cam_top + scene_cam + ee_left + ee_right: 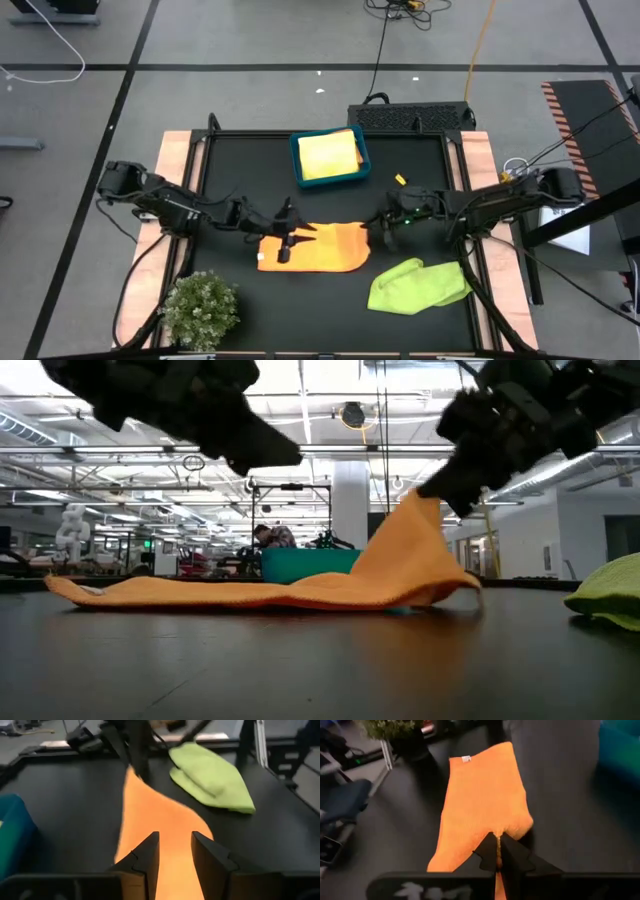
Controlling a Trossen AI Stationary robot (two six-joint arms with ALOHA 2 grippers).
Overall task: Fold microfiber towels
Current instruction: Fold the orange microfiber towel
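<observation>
The orange towel point(312, 248) lies spread mid-desk point(240, 180). The right gripper point(498, 851) is clamped on its right edge, lifting that corner off the surface. The left gripper point(174, 851) hovers over the towel's other end, fingers parted and empty. A lime towel point(418, 284) sits crumpled nearby.
</observation>
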